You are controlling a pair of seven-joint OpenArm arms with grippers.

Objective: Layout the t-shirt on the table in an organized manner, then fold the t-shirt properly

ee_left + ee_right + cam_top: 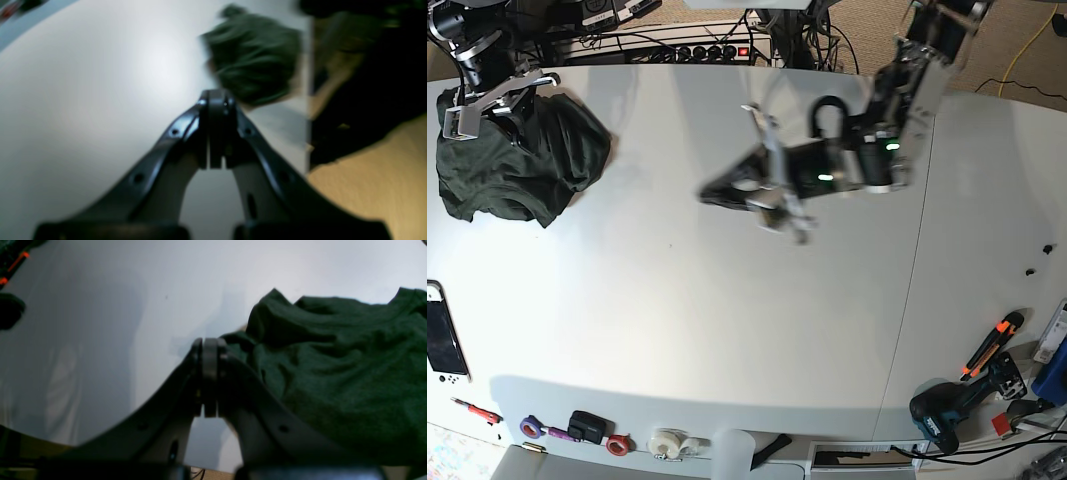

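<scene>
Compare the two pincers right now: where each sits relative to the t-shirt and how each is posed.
The right pincer sits at the t-shirt, over the crumpled heap at the table edge; the left pincer hangs over bare tabletop, well away from the garment. The right pincer looks sharp in the base view; the left pincer is blurred there. Both are shut and hold nothing.

The left gripper sits mid-frame, blurred, jaws closed. The right gripper sits upper left, also closed.

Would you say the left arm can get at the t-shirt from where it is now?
Probably yes: only bare table lies between the left gripper and the crumpled t-shirt, though the stretch across is long.
</scene>
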